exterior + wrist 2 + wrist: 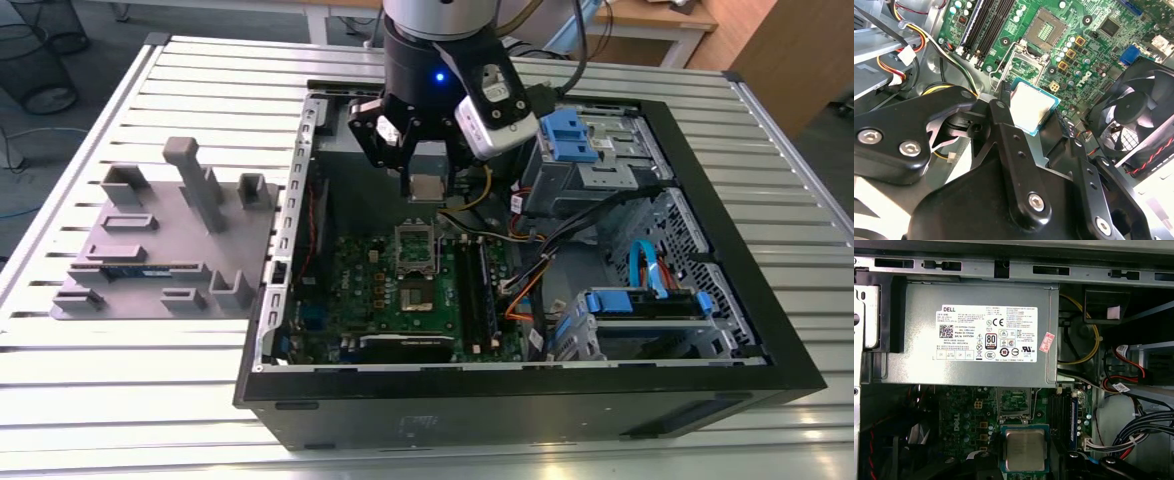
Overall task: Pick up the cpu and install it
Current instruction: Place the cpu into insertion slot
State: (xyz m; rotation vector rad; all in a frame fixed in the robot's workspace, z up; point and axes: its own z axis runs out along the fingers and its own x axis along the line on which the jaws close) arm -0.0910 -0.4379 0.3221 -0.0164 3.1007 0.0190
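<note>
Ribbed metal table point(134, 400) in an office-like room, with an open black PC case point(534, 400) lying on it, filling the centre and the exterior view's right. Grey tray point(147, 250) sits on the table at the exterior view's left, just beside the case, with a dark memory stick point(134, 270) in one slot. Gripper point(424, 165) hangs in the upper centre of the exterior view, inside the case opening, above the top edge of the green motherboard point(360, 290). Fingers point(999, 107) pinch the cpu point(424, 187) by two opposite edges, silver top up, roughly level. In both wrist views the cpu point(1033, 106) point(1025, 450) is held in the air above the board, not touching it. The socket point(1046, 25) lies open and bare, metal frame point(1021, 57) lifted, apart from the cpu and lower in the exterior view. Black fan point(1134, 110) is near the gripper in the second wrist view. Silver power supply point(979, 330) fills much of the first wrist view, beyond the cpu. Blue drive bracket point(563, 135) at upper right of centre.
</note>
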